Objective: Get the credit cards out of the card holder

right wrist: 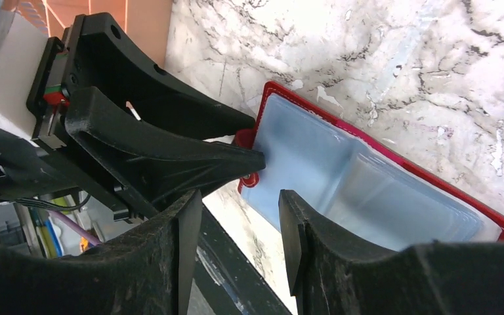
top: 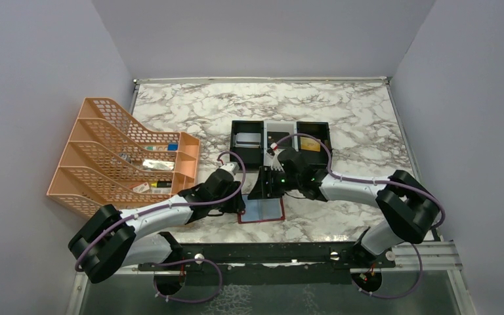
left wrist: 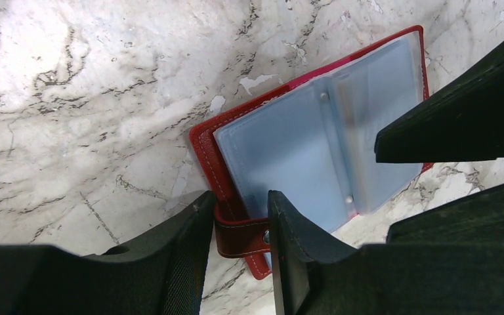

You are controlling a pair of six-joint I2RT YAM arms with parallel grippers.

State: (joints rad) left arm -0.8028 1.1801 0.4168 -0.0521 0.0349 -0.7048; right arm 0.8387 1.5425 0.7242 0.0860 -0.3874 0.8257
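Along the left edge of the tabletop stands an orange mesh file rack (top: 125, 154) w/ small items inside; it is not part of the job. Next, the left gripper (left wrist: 239, 223) has its jaws still part open around the red snap tab (left wrist: 236, 244) of the card holder (left wrist: 289, 157). I think this is to pin the holder down, so it does not slide or fold when a card is pulled. The holder lies open and flat close to the near edge of the tabletop, approx. at the middle, pale blue sleeves facing up. Whether any card sits inside the sleeves I cannot tell; they look cloudy. The right gripper (right wrist: 236, 243) hovers low over the holder's tab side, jaws spread, nothing between them, prob. ready to take a card's edge. More to the right, around the centre of the tabletop, is the black-and-white tray (top: 248, 123). Its right compartment has a gold credit card (top: 310, 146), so part of the task looks done.
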